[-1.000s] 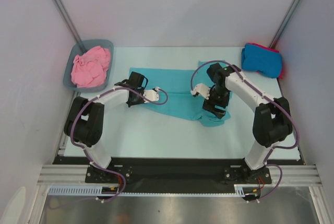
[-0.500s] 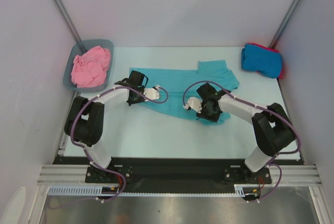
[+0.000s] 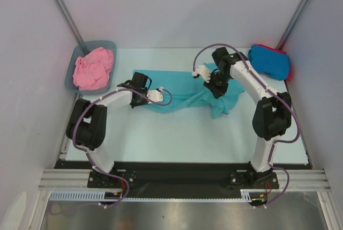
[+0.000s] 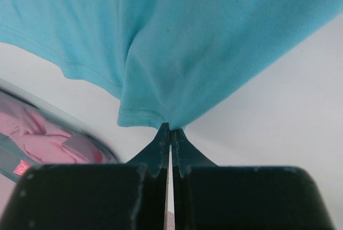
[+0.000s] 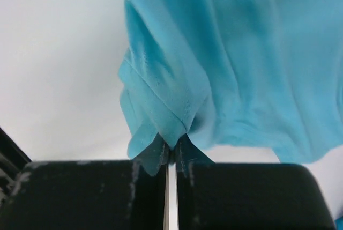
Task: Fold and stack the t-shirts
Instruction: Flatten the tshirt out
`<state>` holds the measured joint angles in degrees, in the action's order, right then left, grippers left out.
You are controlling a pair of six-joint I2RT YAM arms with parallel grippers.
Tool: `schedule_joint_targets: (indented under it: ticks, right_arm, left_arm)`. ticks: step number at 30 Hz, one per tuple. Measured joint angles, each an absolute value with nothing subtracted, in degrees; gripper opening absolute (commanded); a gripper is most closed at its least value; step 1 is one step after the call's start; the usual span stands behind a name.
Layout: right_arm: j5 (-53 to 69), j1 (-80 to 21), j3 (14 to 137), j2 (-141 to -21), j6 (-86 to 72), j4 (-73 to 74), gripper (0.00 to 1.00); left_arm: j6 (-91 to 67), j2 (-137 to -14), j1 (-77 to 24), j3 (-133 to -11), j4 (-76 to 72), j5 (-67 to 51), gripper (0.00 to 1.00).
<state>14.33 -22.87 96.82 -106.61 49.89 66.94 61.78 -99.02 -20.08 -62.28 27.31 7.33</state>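
Teal t-shirt (image 3: 179,91) lies stretched across the middle of the top view on a pale bench (image 3: 161,133), flat toward its left end and bunched into rumpled folds toward its right. The left gripper (image 4: 170,133) sits at the shirt's left edge, its jaws pressed together on a hemmed corner of the cloth. The right gripper (image 5: 171,147), at centre right of the top view, has its jaws clamped on a gathered fold, the fabric falling away from it in pleats. In the upper left of the frame a pink t-shirt (image 3: 94,69) sits crumpled inside a grey-blue tub (image 3: 70,74), well apart from the teal one. In the upper right corner a bright blue t-shirt (image 3: 268,61) lies folded on the bench, with a red t-shirt (image 3: 289,66) showing only as a thin edge beneath it
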Motion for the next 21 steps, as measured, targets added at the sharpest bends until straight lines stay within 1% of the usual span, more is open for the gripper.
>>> schedule_joint_targets:
  ticks: [2, 5, 7, 10, 13, 14, 16, 17, 18, 19, 21]
  right_arm:
    - [14.3, -19.8, 98.7, -108.5, 52.6, 67.9, 0.0]
    - [11.1, -15.9, 99.4, -113.3, 54.1, 72.1, 0.0]
    - [8.7, -14.0, 99.5, -117.1, 53.6, 70.6, 0.0]
    - [4.8, -12.2, 99.4, -120.4, 52.0, 63.7, 0.0]
    - [0.0, -12.0, 97.7, -119.5, 50.6, 53.5, 0.0]
    - [-1.7, -12.3, 96.2, -118.6, 50.3, 49.0, 0.02]
    - [-5.1, -12.9, 93.1, -116.9, 50.3, 41.6, 0.26]
    - [-6.5, -13.4, 92.2, -116.5, 50.3, 39.2, 0.39]
    - [-8.6, -14.0, 91.3, -116.2, 50.5, 36.3, 0.53]
    - [-10.3, -14.5, 90.8, -116.1, 50.7, 33.9, 0.72]
    - [-12.5, -15.0, 90.0, -116.0, 51.7, 30.9, 0.84]
  left_arm:
    - [61.8, -99.2, -20.1, -62.3, 27.3, 7.3, 0.0]
    - [61.5, -99.9, -20.1, -62.5, 27.3, 7.3, 0.0]
    - [61.5, -100.4, -20.1, -62.8, 27.3, 7.3, 0.0]
    - [61.5, -100.5, -20.1, -63.2, 27.3, 7.0, 0.0]
    - [61.5, -100.5, -20.1, -63.4, 27.1, 6.7, 0.0]
    - [61.5, -100.5, -20.1, -63.4, 27.1, 6.6, 0.0]
    - [61.5, -100.5, -20.1, -63.4, 27.1, 6.3, 0.0]
    - [61.4, -100.5, -20.1, -63.4, 27.1, 6.2, 0.0]
    - [61.4, -100.6, -20.1, -63.5, 27.2, 6.3, 0.0]
    - [61.4, -100.8, -20.1, -63.6, 27.2, 6.3, 0.0]
    - [61.2, -101.3, -20.1, -64.0, 27.3, 6.3, 0.0]
